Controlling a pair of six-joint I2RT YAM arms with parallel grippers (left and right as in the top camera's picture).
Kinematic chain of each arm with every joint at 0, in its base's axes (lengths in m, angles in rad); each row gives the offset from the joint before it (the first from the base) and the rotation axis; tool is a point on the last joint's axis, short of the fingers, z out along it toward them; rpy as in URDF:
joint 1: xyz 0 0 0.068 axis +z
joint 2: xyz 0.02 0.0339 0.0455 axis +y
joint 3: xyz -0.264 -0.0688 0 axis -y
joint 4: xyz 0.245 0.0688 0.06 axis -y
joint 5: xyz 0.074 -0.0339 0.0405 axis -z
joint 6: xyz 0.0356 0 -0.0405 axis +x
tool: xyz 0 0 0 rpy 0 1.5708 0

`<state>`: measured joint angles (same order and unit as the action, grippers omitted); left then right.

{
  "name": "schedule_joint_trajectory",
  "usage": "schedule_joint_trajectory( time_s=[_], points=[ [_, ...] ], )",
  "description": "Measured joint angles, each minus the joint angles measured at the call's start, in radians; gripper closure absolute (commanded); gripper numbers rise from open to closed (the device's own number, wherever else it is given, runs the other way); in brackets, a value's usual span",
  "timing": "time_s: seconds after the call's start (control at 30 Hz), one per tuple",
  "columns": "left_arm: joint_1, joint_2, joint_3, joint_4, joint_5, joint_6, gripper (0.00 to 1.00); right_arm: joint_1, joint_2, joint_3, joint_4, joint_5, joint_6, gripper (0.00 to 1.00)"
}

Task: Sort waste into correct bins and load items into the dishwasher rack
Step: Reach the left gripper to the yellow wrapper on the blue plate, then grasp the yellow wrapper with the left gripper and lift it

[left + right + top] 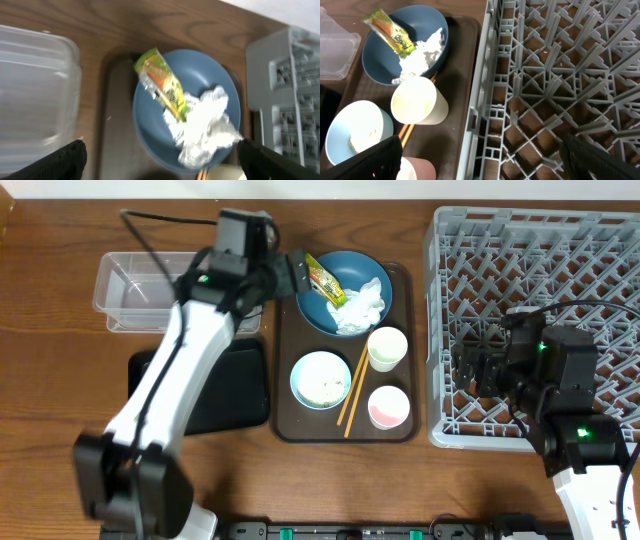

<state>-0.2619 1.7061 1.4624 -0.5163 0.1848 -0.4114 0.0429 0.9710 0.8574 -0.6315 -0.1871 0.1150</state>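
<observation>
Well, the left claw (287,275) hangs with its fingers spread wide and nothing between them, just over the left rim of the dark blue plate (322,312). On that plate lie the yellow-green wrapper (325,278), slanting up toward the far-left rim, and the crumpled tissue (362,308), which touches the wrapper's lower end. The plate sits at the far end of the brown serving tray (285,345), about midway across the bench (60,380). Closer to the front edge on that same tray stand the pale blue bowl (318,370) with a few pale scraps (322,387) inside, a white cup (387,348) and a pink-lined cup (389,407). The chopsticks (353,390) lie between the bowl and the cups. The clear tub (140,290) is toward the far left corner, and the black tray (235,390) lies just nearer, partly under the left arm. The right claw (475,365) is likewise gaping and empty, over the grey rack (560,270) along the right edge.
</observation>
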Motion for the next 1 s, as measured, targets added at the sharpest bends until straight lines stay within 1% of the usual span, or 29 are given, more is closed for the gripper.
schedule_joint_trajectory(
  time_s=[0.2,0.43,0.57,0.8,0.83,0.97,1.0],
  points=[
    [-0.026,0.154,0.001,0.132,0.047,-0.106,0.01,0.0,0.0,0.0,-0.006,0.0,0.0,0.01],
    [-0.069,0.23,0.001,0.253,0.079,-0.16,0.02,0.0,0.0,0.0,-0.011,0.0,0.0,0.01],
    [-0.091,0.277,0.003,0.288,0.079,-0.187,0.02,0.0,0.0,0.0,-0.012,0.0,0.0,0.01],
    [-0.101,0.378,0.004,0.297,0.079,-0.225,0.03,0.0,0.0,0.0,-0.015,0.0,0.0,0.01],
    [-0.101,0.384,0.004,0.309,0.079,-0.23,0.03,0.0,0.0,0.0,-0.015,0.0,0.0,0.01],
    [-0.101,0.388,0.005,0.344,0.076,-0.247,0.14,0.0,0.0,0.0,-0.018,0.0,0.0,0.01],
    [-0.101,0.388,0.005,0.344,0.071,-0.25,0.14,0.0,0.0,0.0,-0.02,0.0,0.0,0.01]
  ],
)
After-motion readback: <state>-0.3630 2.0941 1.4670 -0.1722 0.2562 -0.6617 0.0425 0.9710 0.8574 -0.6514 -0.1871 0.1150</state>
